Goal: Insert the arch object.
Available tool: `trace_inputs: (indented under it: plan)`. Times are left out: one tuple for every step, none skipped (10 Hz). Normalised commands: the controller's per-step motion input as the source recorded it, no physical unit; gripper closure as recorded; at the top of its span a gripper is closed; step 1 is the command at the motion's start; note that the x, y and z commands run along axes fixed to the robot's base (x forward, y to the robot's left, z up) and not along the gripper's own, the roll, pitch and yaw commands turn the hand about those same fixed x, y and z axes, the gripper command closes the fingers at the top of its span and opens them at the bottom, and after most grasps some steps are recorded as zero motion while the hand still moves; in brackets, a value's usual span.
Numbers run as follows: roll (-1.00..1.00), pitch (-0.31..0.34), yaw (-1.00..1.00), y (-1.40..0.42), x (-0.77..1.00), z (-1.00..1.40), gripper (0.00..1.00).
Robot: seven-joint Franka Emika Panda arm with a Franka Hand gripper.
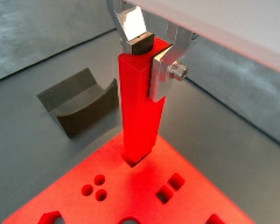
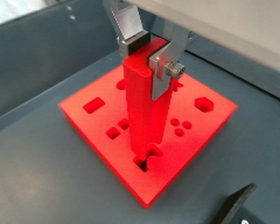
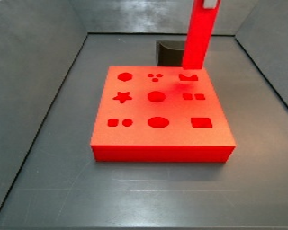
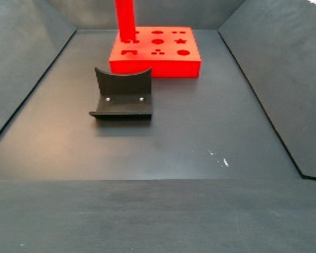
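My gripper (image 1: 152, 57) is shut on the upper end of the arch object (image 1: 139, 114), a long bright-red bar held upright, as both wrist views show (image 2: 152, 54). The bar (image 2: 140, 114) stands over the flat red board (image 2: 206, 127). Its lower end hovers above a shaped cutout (image 2: 145, 160) near one corner of the board; I cannot tell how far above. In both side views the bar (image 3: 197, 36) (image 4: 123, 20) hangs above the board (image 3: 171, 144) (image 4: 168, 61), and the gripper is mostly out of frame above.
The dark-grey fixture (image 4: 121, 94) stands on the floor apart from the board; it also shows in three other views (image 1: 74, 105) (image 3: 168, 49) (image 2: 236, 208). The board has several other shaped cutouts. Grey walls enclose the floor.
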Motion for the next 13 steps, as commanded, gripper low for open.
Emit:
trace_inputs:
  plan:
    - [0.15,0.27,-0.54,-0.02,0.12,-0.28,1.0]
    - [0.08,0.293,-0.35,-0.09,0.14,-0.15,1.0]
    - [0.01,0.166,-0.13,-0.06,0.08,-0.13,1.0]
    - [0.03,0.064,0.0,0.0,0.02,-0.07,1.0]
    - [0.0,0.0,0.0,0.04,0.0,0.0,1.0]
    - [0.0,0.0,0.02,0.1,0.0,-0.07,1.0]
    - [0.0,0.0,0.11,0.11,0.0,-0.09,1.0]
    - [0.0,0.004,0.1,0.06,0.0,-0.13,1.0]
    - [0.0,0.0,0.09,0.0,0.0,-0.15,1.0]
    - [0.0,0.0,0.09,0.0,0.01,-0.18,1.0]
    - [0.0,0.001,0.1,0.0,0.06,-0.21,1.0]
    - [0.01,0.013,0.12,0.0,0.11,-0.23,1.0]
    - [0.04,0.036,0.16,0.0,0.15,-0.27,1.0]
